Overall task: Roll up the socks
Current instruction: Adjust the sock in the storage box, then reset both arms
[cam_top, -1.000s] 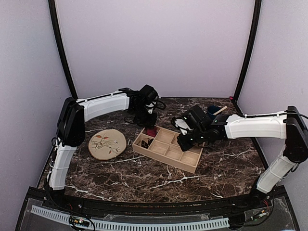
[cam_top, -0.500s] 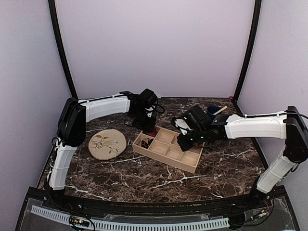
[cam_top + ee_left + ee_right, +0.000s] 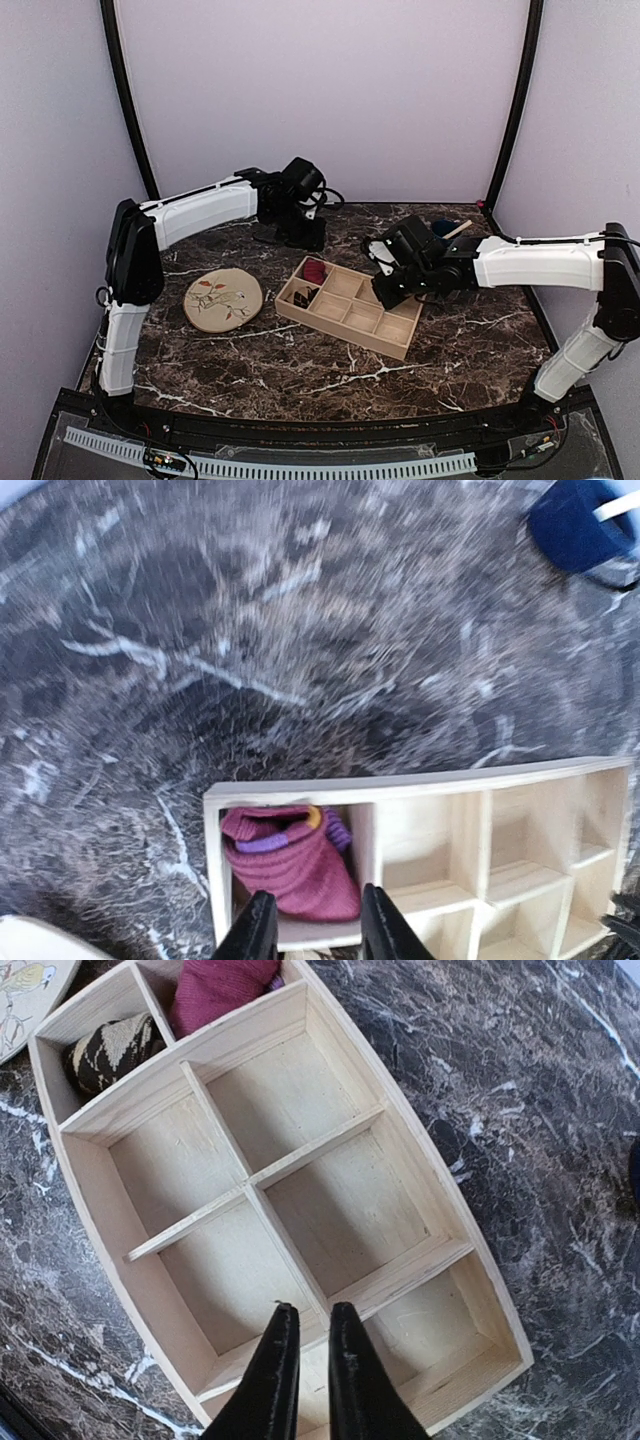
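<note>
Magenta sock, rolled, sits in the far-left corner cell of the wooden tray; argyle sock is in the adjoining cell. Left gripper hovers above the magenta sock, jaws parted, empty. Right gripper, over the tray's opposite end, is nearly closed, empty.

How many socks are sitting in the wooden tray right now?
2. The magenta sock fills the tray's far-left corner compartment; the black-and-tan sock sits in the neighbouring end compartment nearer the plate. The other compartments in view look bare.
</note>
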Controlling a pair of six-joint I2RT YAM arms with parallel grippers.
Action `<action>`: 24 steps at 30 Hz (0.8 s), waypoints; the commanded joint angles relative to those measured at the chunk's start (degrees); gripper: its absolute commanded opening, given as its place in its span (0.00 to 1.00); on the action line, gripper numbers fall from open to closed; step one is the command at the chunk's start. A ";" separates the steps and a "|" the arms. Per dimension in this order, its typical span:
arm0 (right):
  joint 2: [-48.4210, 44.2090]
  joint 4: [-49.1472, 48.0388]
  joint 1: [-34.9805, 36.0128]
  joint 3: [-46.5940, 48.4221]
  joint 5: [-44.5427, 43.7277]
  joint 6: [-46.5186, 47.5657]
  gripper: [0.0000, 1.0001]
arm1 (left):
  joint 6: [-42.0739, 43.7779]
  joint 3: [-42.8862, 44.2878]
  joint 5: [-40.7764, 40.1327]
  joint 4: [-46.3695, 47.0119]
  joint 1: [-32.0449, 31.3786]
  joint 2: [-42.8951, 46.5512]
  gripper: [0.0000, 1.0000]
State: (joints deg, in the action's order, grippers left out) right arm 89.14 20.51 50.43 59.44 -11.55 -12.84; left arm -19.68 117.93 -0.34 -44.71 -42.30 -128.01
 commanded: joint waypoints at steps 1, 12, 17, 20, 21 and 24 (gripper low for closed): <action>-4.55 -1.68 0.55 2.02 -5.59 -0.76 0.17 | 1.36 -2.01 -2.28 3.81 -0.32 14.27 0.35; -26.51 -19.23 -6.81 -13.77 -35.47 -2.78 0.77 | 10.57 -68.13 -29.16 66.56 6.18 59.41 0.75; -31.91 -21.03 -13.38 -21.41 -46.13 -7.58 0.95 | 14.11 -80.92 -29.61 79.61 15.33 62.35 0.89; -32.02 -19.74 -13.97 -22.63 -52.46 -11.79 0.99 | 17.63 -80.58 -30.94 80.61 16.16 57.97 0.92; -31.67 -18.36 -13.98 -22.36 -54.93 -13.57 0.99 | 17.84 -80.38 -31.77 80.58 16.31 56.79 0.93; -29.85 -12.72 -14.10 -20.80 -58.02 -19.16 0.99 | 17.67 -81.57 -32.32 81.63 16.89 55.02 0.95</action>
State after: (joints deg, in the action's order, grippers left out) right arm 58.04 4.05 36.69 37.21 -59.99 -23.53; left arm -4.82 37.17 -30.24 29.19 -26.13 -72.18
